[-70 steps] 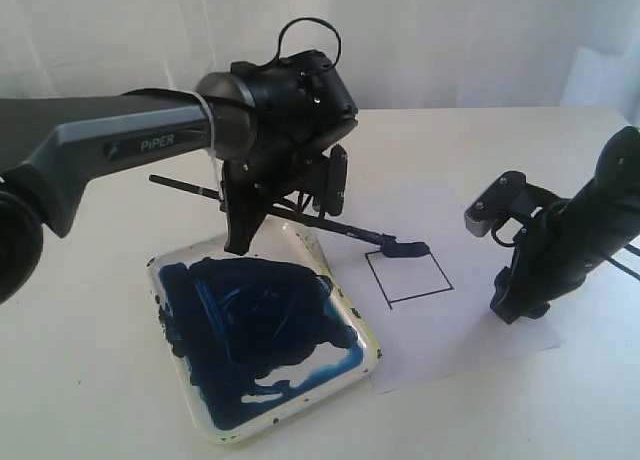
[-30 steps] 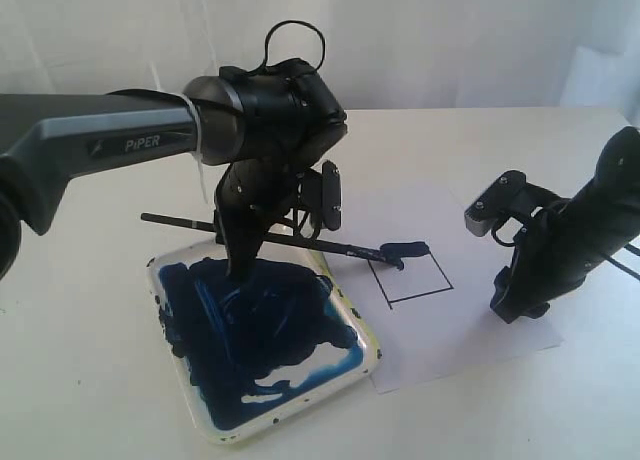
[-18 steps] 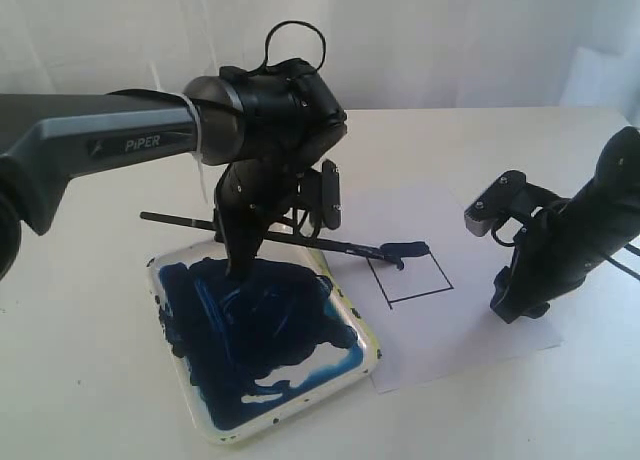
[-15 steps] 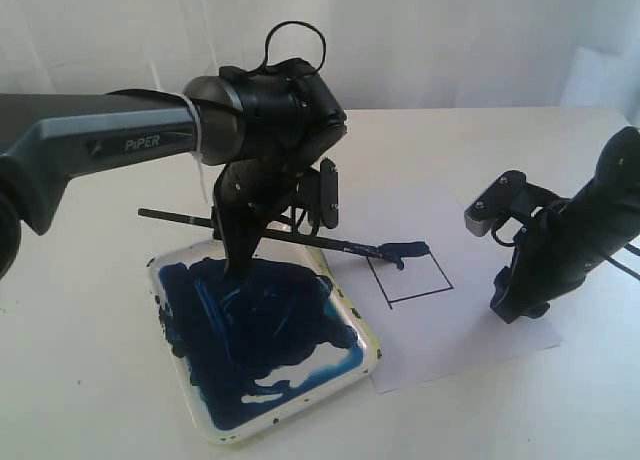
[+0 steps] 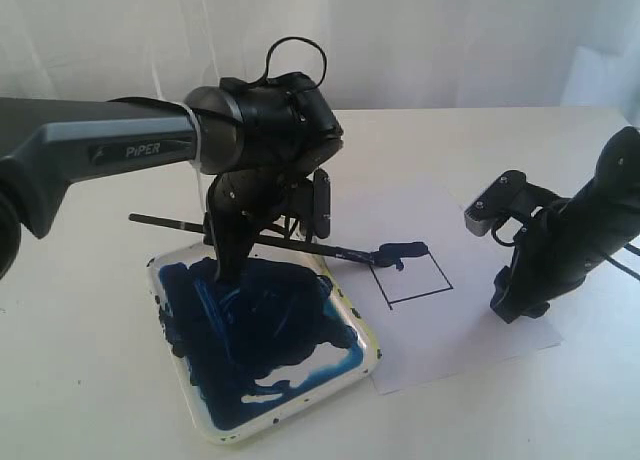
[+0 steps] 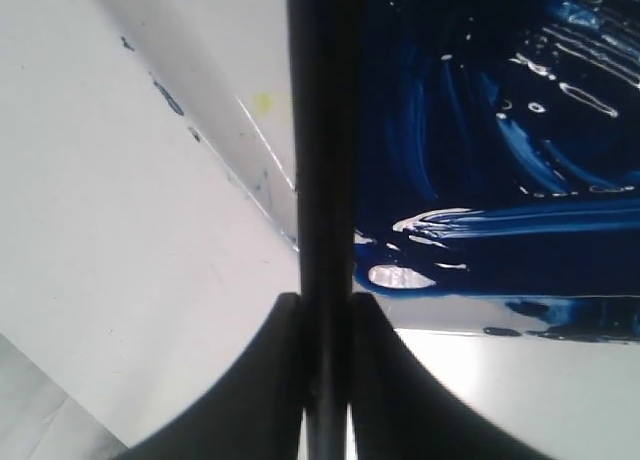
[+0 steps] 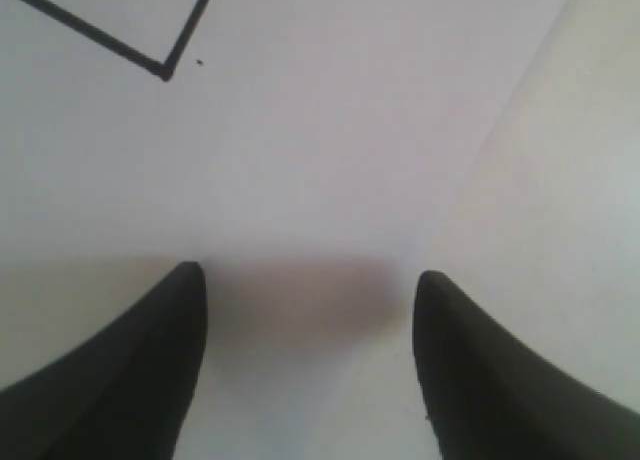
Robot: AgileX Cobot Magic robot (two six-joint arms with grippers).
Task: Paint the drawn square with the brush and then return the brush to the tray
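Note:
My left gripper point(image 5: 268, 242) is shut on the thin black brush point(image 5: 345, 249), which lies nearly level over the far edge of the tray point(image 5: 366, 348). The brush's wet tip is at the upper left corner of the drawn square point(image 5: 412, 277), next to a dark blue smear on the square's top line. In the left wrist view the brush handle point(image 6: 322, 130) runs straight out between the fingers of the left gripper point(image 6: 325, 305), over the tray's white wall point(image 6: 250, 120) and blue paint. My right gripper point(image 5: 516, 308) hangs open and empty above the paper's right edge; the right wrist view shows that gripper point(image 7: 310, 280) and one corner of the square point(image 7: 165, 70).
The white paper sheet point(image 5: 455, 330) lies to the right of the tray, and its left edge touches the tray. The tray's inside is smeared with dark blue paint point(image 5: 260, 325). A white curtain hangs behind the table.
The left gripper has shifted a little to the left with the brush. The tip has drawn back toward the square's upper left corner. The right arm has not moved.

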